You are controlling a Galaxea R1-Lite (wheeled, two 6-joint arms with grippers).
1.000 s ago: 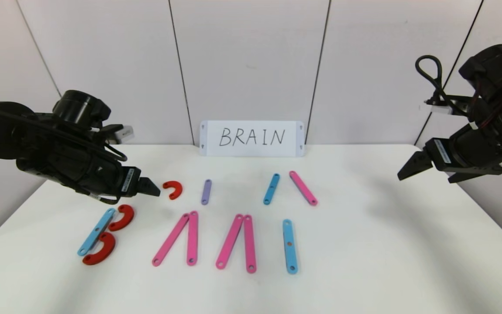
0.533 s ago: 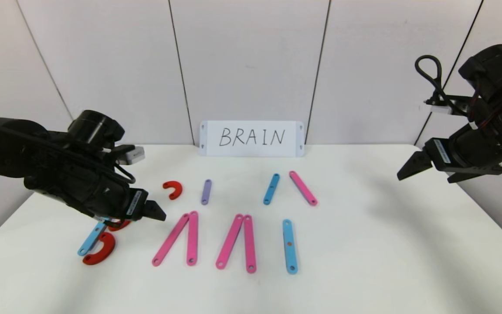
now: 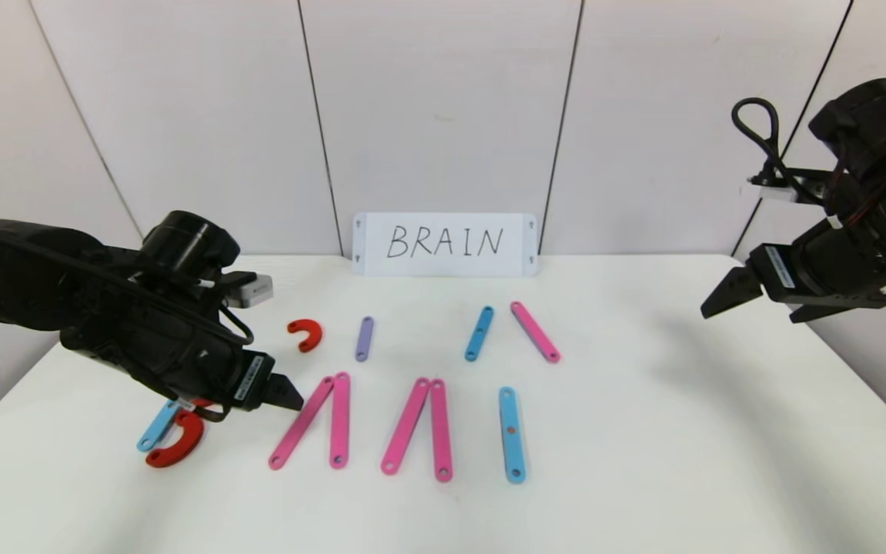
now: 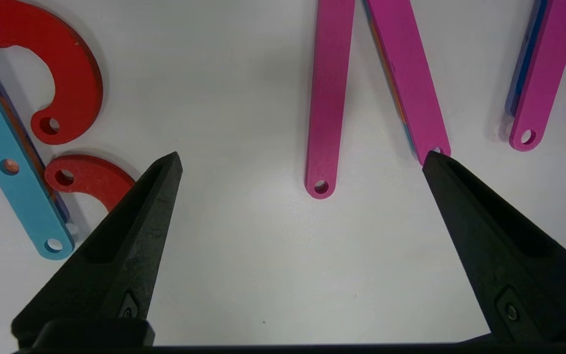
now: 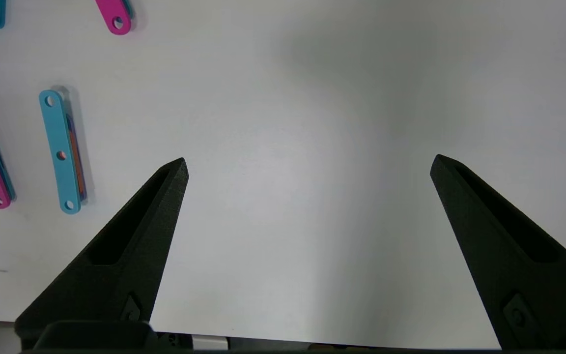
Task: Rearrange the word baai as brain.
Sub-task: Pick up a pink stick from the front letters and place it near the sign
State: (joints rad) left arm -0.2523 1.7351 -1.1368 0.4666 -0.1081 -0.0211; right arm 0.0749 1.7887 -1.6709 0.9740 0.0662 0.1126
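The word baai lies on the matte white table (image 3: pixel 643 431), built of flat, round-ended strips with holes: a light-blue strip (image 3: pixel 157 425) with smooth red C-shaped curved pieces (image 3: pixel 178 441), two pairs of pink strips (image 3: pixel 339 419), and a blue strip (image 3: pixel 511 435). The left gripper (image 4: pixel 302 160) hovers empty, spread wide, over the first pink pair. The right gripper (image 5: pixel 307 164) hangs wide open, holding nothing, above the table's right side.
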